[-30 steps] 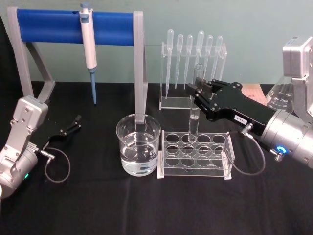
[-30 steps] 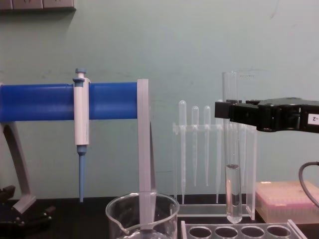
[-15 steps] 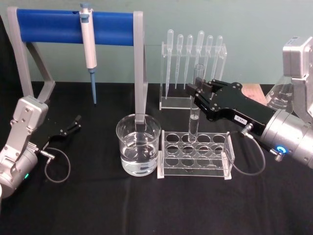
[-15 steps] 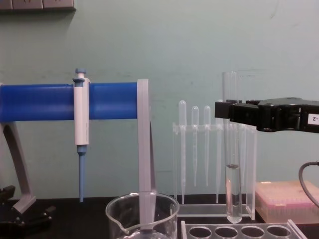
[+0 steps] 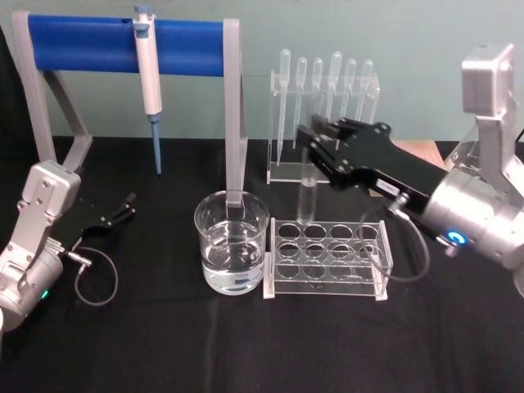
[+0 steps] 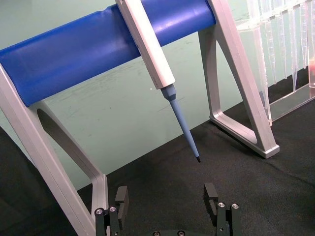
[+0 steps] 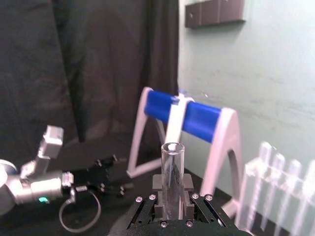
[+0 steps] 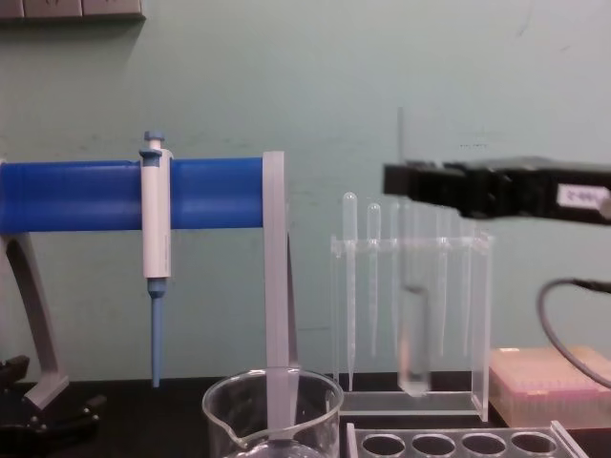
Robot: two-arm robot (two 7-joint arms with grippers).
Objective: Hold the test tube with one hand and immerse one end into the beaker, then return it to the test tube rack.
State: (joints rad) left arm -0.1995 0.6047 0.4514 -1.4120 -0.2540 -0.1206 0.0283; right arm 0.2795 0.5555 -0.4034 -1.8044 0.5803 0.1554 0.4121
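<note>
Right gripper: the right gripper (image 5: 309,139) reaches in from the right edge of the worktop (image 5: 246,352), its fingers pinched tight on the test tube (image 5: 307,192). In the right wrist view, the gripper (image 7: 172,189) squeezes the glass (image 7: 172,167) from both sides, with the open rim standing well above the jaws.

Test tube: it's upright and in the air. From the chest, the tube (image 8: 413,334) hangs below the gripper (image 8: 406,181). Its rounded bottom is clear of the test tube rack (image 8: 458,444) and touches nothing. From the head, its lower end hangs over the rack's back row, toward the end nearest the beaker.

Test tube rack: the clear rack (image 5: 381,255) sits mid-worktop, a little right of centre.

Beaker: the beaker (image 5: 232,221) stands just beside the rack's left end, about half full of clear liquid (image 5: 232,266). Its spouted rim (image 8: 272,386) is apart from the tube.

Left gripper: the left gripper (image 5: 124,205) sits low near the worktop's left edge, well away from the glassware. The left wrist view shows it (image 6: 166,196) with fingers spread and nothing between them.

Back edge: the pipettor (image 5: 148,70) hangs on the blue-bar stand (image 5: 82,41), and the pipettes (image 5: 327,78) are lined up to its right.
</note>
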